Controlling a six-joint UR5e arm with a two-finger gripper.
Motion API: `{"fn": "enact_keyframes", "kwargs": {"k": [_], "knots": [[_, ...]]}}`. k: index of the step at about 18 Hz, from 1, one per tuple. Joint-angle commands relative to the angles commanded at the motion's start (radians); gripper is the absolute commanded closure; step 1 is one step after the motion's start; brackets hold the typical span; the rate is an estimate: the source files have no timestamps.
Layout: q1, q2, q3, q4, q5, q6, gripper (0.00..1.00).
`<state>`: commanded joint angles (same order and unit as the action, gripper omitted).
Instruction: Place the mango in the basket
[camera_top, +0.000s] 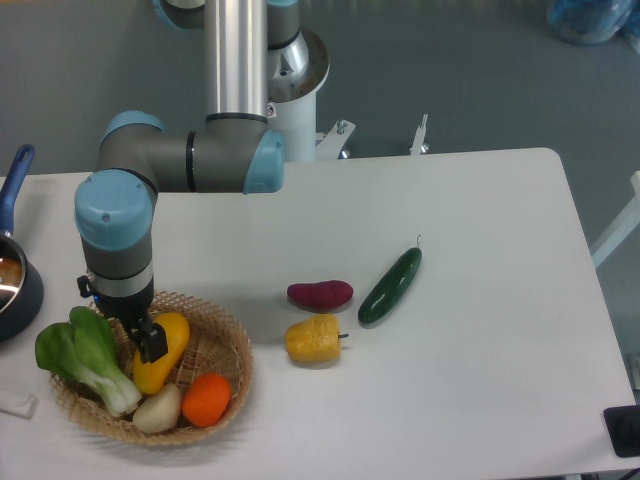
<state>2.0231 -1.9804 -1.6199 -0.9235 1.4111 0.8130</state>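
Note:
The mango (166, 345), a smooth yellow oval, lies inside the light wicker basket (226, 335), slanting between the bok choy and the orange. My gripper (141, 340) hangs over the basket's middle, just left of the mango. One dark finger (153, 346) hangs above the mango's left side. The jaws look open, and the fruit rests on the basket floor rather than between them. The wrist hides the basket's back rim.
In the basket lie a bok choy (85, 352), a pale bulb (158, 408) and an orange (207, 399). A yellow bell pepper (314, 339), a purple sweet potato (320, 294) and a cucumber (391, 285) lie mid-table. A blue-handled pot (14, 270) sits at the left edge.

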Motion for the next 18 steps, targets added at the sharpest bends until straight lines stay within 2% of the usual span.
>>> {"fn": "enact_keyframes", "kwargs": {"k": [3,7,9,13,18], "knots": [[0.080,0.048,-0.002,0.003,0.113,0.002,0.00],[0.248,0.095,-0.003,0.005,0.124,0.011,0.00],[0.322,0.100,0.002,0.002,0.126,0.027,0.00],[0.463,0.103,-0.012,-0.002,0.135,0.199,0.00],[0.635,0.118,-0.058,0.002,0.141,0.409,0.00]]}}
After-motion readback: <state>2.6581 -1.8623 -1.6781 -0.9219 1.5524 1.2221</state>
